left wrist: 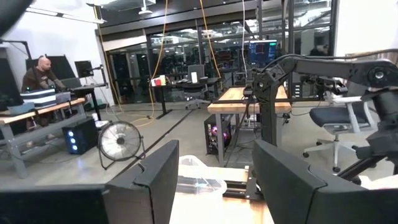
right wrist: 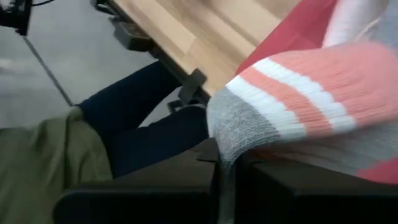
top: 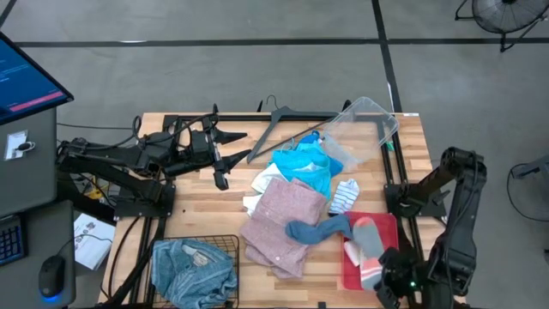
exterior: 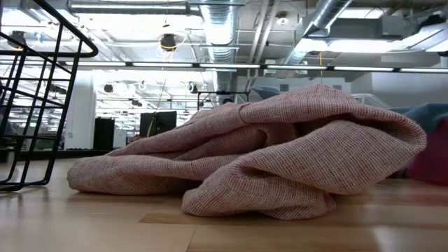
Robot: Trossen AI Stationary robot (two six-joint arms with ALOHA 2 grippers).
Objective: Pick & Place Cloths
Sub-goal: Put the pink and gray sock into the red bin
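Right end effector (right wrist: 227, 171) pinches striped sock (right wrist: 298, 99) at table's (top: 197, 197) near-right corner.

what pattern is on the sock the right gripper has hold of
The sock has coral-pink and white stripes with a grey end, clearest in the right wrist view.

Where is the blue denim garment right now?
In the high view, the blue denim garment lies crumpled at the table's near left corner, partly on a black wire basket, left of the dusty pink cloth.
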